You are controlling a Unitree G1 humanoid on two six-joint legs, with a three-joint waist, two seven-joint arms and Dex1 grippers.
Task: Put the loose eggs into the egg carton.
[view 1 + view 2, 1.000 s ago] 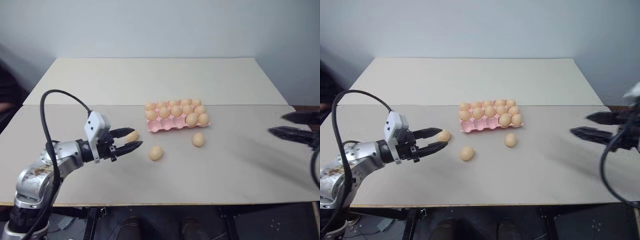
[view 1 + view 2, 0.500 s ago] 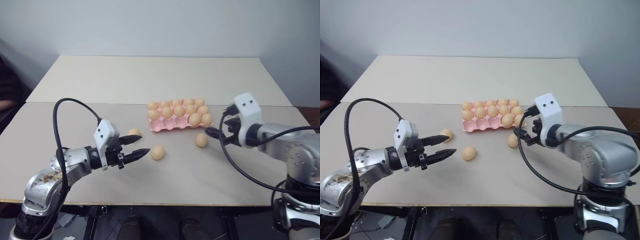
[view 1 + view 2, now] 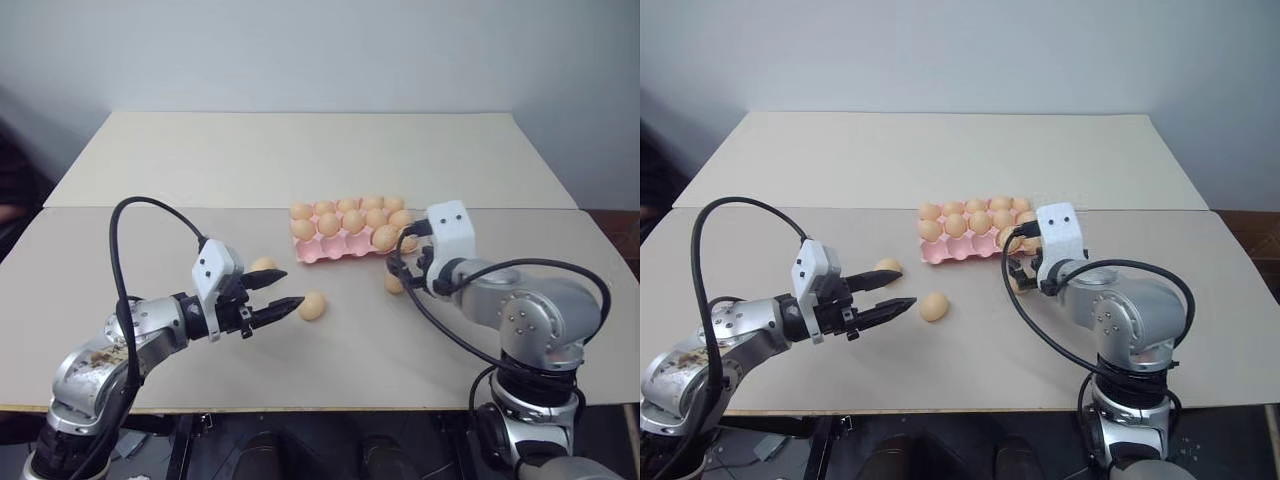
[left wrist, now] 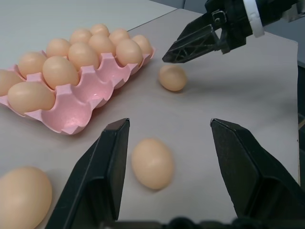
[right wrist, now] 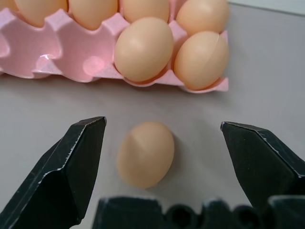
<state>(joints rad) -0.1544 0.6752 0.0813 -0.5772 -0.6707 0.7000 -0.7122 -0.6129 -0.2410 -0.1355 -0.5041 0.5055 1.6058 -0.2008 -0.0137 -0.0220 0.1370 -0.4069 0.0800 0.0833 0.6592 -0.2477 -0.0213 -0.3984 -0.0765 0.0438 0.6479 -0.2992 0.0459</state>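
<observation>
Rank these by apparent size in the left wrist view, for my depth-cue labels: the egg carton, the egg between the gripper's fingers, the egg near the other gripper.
1. egg carton
2. egg between the fingers
3. egg near the other gripper

The eggs look identical; nearness probably explains the difference.

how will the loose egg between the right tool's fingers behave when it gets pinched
The egg lies on its side on the flat table, so a nudge would probably roll it. Its smooth rounded shell may slip from the right tool, and it looks fragile.

bare table (image 3: pixel 480 160) around | egg carton (image 5: pixel 66 67) just behind loose egg (image 5: pixel 145 153)
</observation>
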